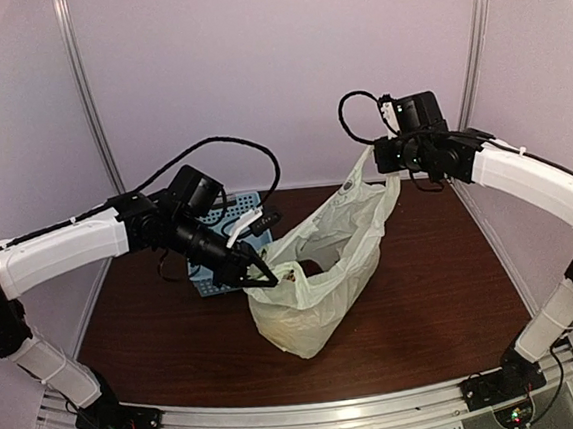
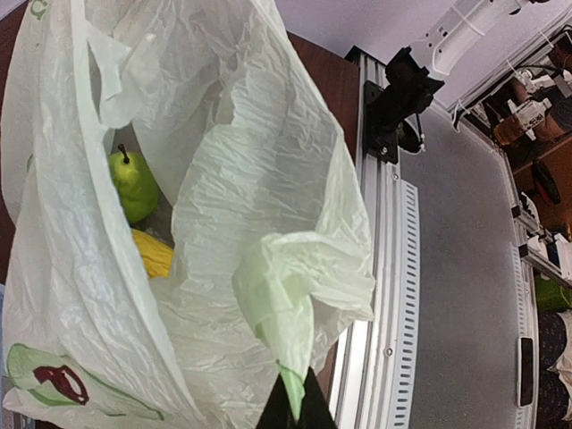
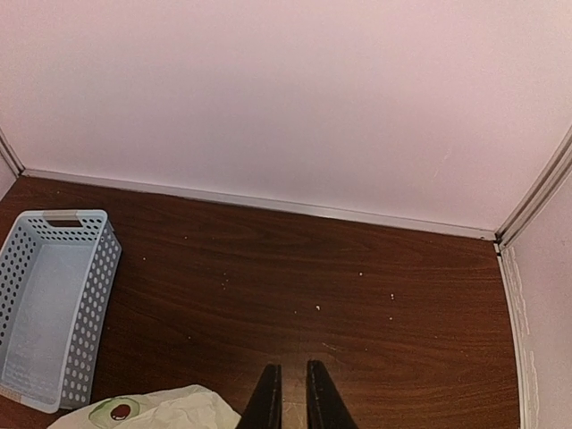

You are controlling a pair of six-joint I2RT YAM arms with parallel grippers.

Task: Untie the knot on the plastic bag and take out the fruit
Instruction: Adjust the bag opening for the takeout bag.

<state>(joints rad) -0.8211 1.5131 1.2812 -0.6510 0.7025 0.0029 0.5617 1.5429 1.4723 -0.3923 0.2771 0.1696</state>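
Now pinching a fold of the plastic bag [image 1: 314, 302] at its left rim with the left gripper [image 1: 268, 278], black fingers [image 2: 311, 413] pressed tight together on the thin pale green film. Sitting upright near the middle of the dark wooden table [image 1: 444, 291], mouth gaping wide between the two arms. Stretched up and to the right from the far rim by one loop handle [image 1: 365, 172], right up to the right gripper [image 1: 382, 159], raised well above the tabletop. Nearly closed there, going by the right wrist view: two dark fingers [image 3: 266, 398] side by side with only a slim slit between. Cannot tell from that view whether plastic lies in the slit, yet from above plainly hanging from those fingertips. Inside the bag, through the open mouth in the left wrist view: a green pear [image 2: 134, 183] with its stem up and, just below it, a yellow piece [image 2: 152, 255] of fruit. From above, a dark piece [image 1: 309, 267] low in the opening. Printed near the bag's rim, a dark red mark [image 2: 61, 382]. Behind the left gripper and partly hidden by it, a light blue perforated basket [image 1: 248, 206], on the table just beside the bag.
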